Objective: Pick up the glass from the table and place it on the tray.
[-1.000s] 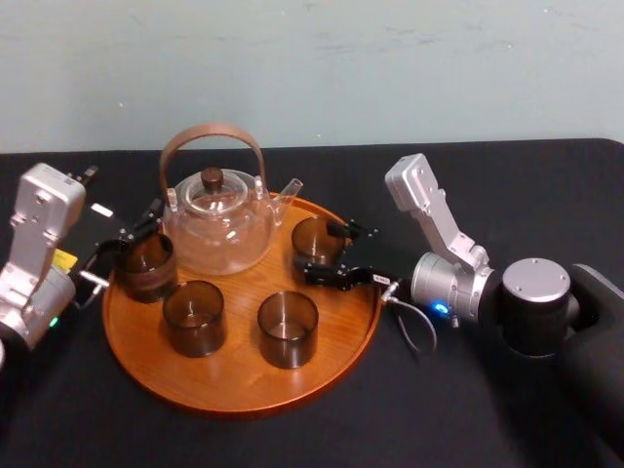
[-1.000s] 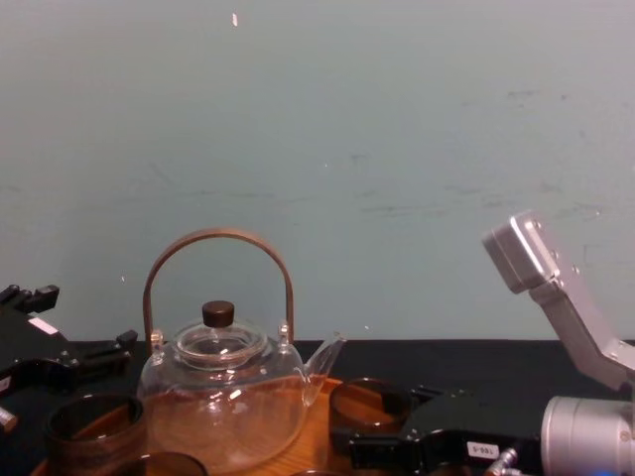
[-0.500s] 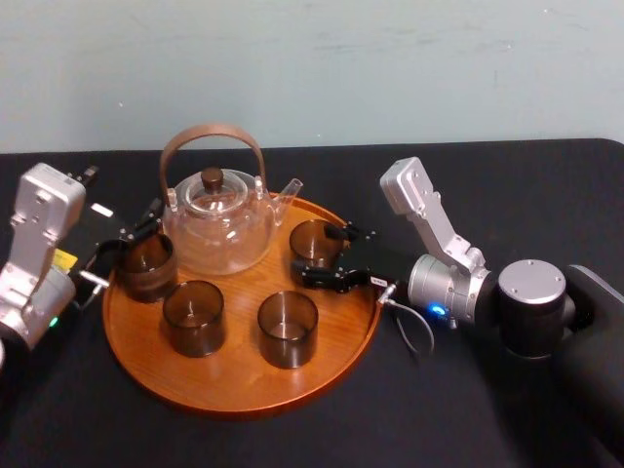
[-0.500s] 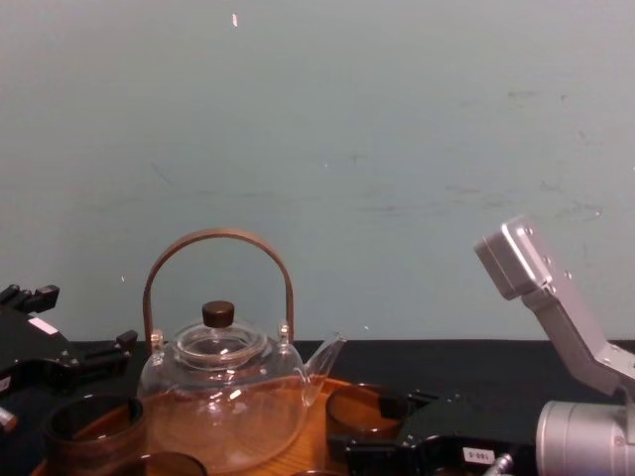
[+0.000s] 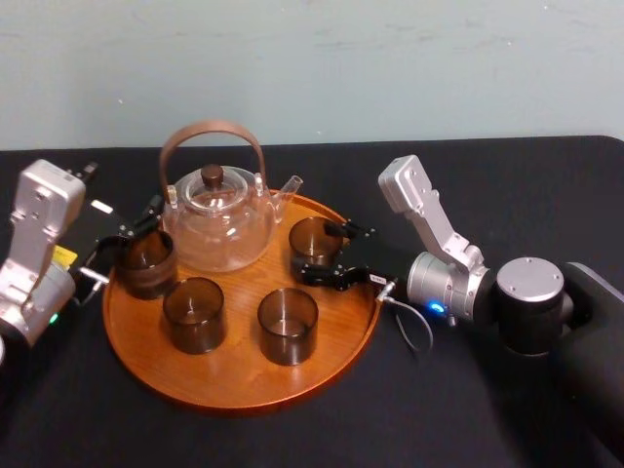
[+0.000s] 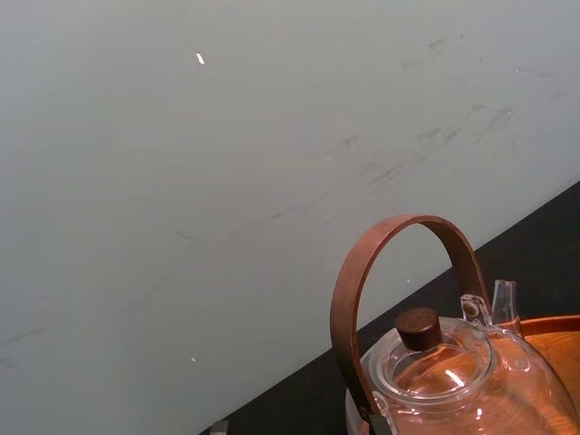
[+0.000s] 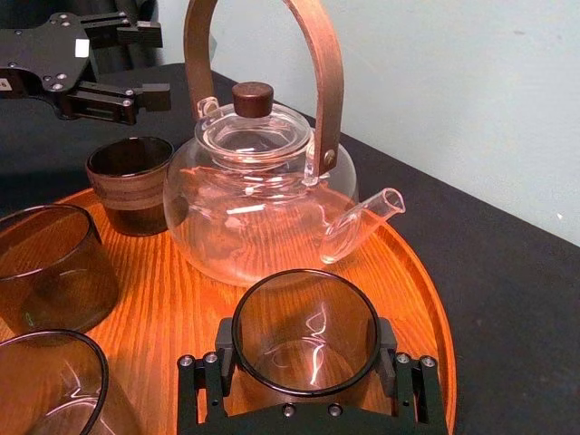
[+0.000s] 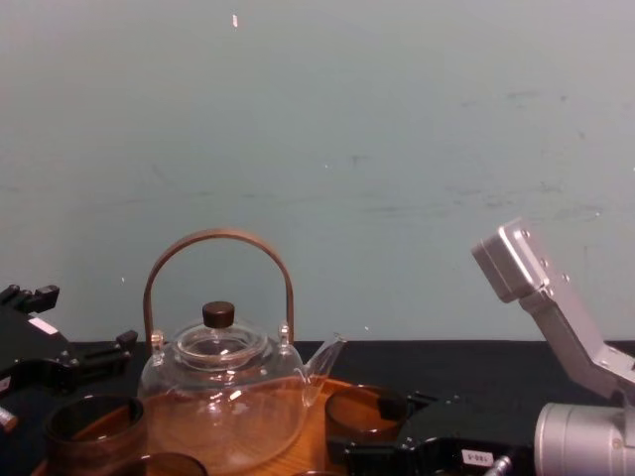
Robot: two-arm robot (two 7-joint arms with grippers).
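At the far left, find the left gripper (image 5: pixel 132 226) with its fingers spread and nothing between them, just beside a dark glass cup (image 5: pixel 146 263) standing at the left edge of the tray (image 5: pixel 224 385). The tray rests on the black table (image 5: pixel 507 185). The teapot (image 5: pixel 216 222) stands at the tray's rear, and two more cups (image 5: pixel 193 314) (image 5: pixel 288 327) stand in front of it. To the right, near the spout, locate the glass (image 5: pixel 314 239) over the tray's right part, between the open fingers of the right gripper (image 5: pixel 330 252). You cannot tell whether its base touches the wood.
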